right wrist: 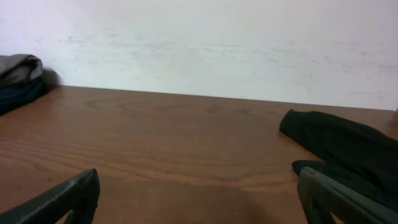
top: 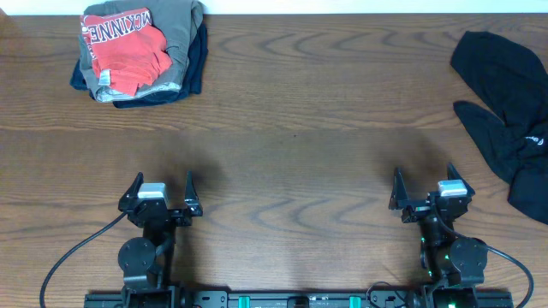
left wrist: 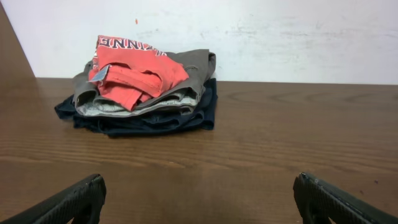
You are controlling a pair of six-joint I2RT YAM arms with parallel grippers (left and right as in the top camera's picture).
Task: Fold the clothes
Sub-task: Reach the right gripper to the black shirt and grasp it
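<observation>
Left gripper [top: 163, 178] at 7 o'clock: jaws wide apart, empty. Right gripper [top: 424, 171] at 5 o'clock: likewise spread, empty. Crumpled black soft-fabric top [top: 505, 111] lies at 2 o'clock on brown wooden table [top: 291, 128], untouched. Folded red shirt [top: 124, 47] tops grey and navy garments [top: 184, 34] at 10 o'clock.

A dark wooden table [top: 291, 128] meets a scuffed white wall [left wrist: 280, 37].

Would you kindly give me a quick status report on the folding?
Left gripper, right gripper open, empty. Crumpled black fabric top far right, untouched. Nothing blocking.
</observation>
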